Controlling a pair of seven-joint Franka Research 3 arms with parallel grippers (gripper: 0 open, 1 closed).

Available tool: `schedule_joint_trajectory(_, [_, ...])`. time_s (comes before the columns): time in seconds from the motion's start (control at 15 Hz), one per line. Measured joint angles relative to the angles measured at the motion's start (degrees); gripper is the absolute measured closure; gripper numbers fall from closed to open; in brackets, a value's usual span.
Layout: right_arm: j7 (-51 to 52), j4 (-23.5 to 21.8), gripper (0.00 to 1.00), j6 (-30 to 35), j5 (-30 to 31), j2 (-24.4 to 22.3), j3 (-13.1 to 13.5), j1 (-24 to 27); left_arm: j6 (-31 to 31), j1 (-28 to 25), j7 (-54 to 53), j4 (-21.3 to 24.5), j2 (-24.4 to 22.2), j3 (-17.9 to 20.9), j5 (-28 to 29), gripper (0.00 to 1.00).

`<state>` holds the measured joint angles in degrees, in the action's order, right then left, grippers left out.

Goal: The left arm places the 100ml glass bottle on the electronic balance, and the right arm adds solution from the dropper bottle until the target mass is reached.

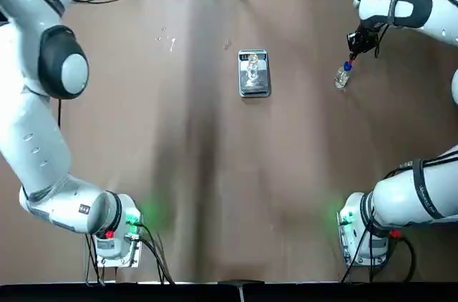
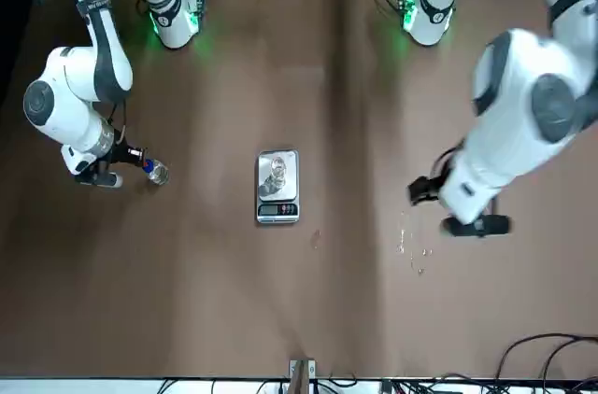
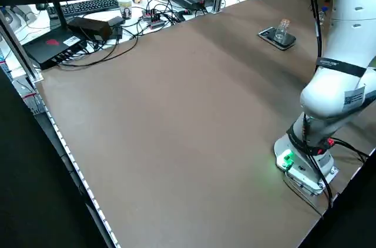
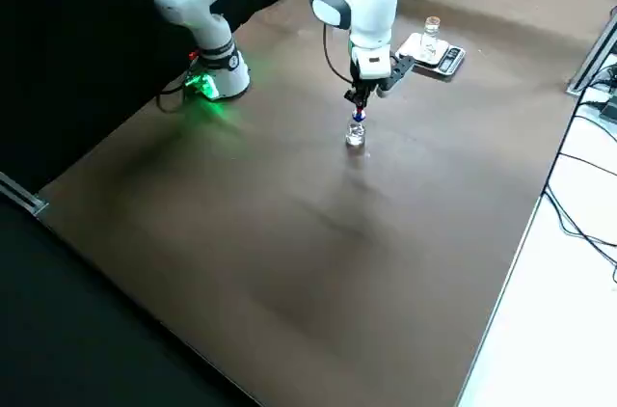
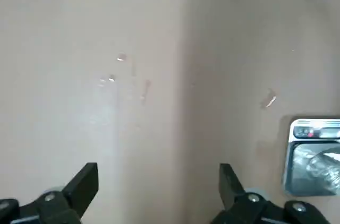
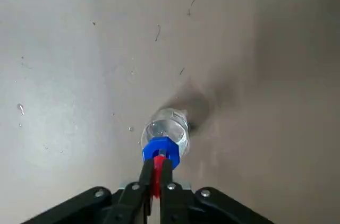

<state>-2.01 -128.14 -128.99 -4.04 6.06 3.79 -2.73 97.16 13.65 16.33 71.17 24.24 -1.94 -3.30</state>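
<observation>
The electronic balance (image 1: 254, 86) lies at the table's far middle, and the 100ml glass bottle (image 1: 252, 67) stands upright on its plate. To the right of it the dropper bottle (image 1: 343, 76) is upright at table level, blue cap up. My right gripper (image 6: 154, 173) is straight above it, shut on the red dropper tip (image 6: 158, 168) that sticks out of the cap. My left gripper (image 5: 159, 173) hangs open and empty above bare table, left of the balance (image 5: 313, 155), with nothing between its fingers (image 5: 82, 184).
A few small clear droplets (image 1: 166, 39) lie on the table's far left part. Cables, a keyboard and electronics (image 3: 88, 22) sit beyond the far edge. The arm bases (image 1: 114, 234) stand at the near corners.
</observation>
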Motion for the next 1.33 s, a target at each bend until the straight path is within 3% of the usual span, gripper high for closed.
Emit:
schedule_joint_trajectory(0.13, [0.0,0.0,0.91,0.0,0.0,0.0,0.0,0.0,-2.4,-2.5,-3.5,0.0,-2.5,0.0,0.5,0.0])
schedule_joint_trajectory(0.4, [0.0,0.6,0.91,1.0,0.0,-0.1,0.0,0.0,-6.4,-3.7,-7.3,0.1,-6.4,-0.1,6.9,0.0])
schedule_joint_trajectory(0.8, [0.0,3.5,0.91,4.5,0.0,-0.5,0.0,0.0,-13.5,-4.6,-7.7,0.2,-13.6,-0.3,7.3,0.0])
schedule_joint_trajectory(1.0, [0.0,4.9,0.91,6.9,0.0,-0.6,0.0,0.0,-13.6,-4.6,-7.2,1.8,-15.0,-0.3,7.3,0.0])
schedule_joint_trajectory(1.33, [-0.1,7.5,0.91,10.7,0.0,-1.0,0.0,0.0,-7.9,-4.6,-5.7,7.3,-14.9,-0.5,7.3,0.0])
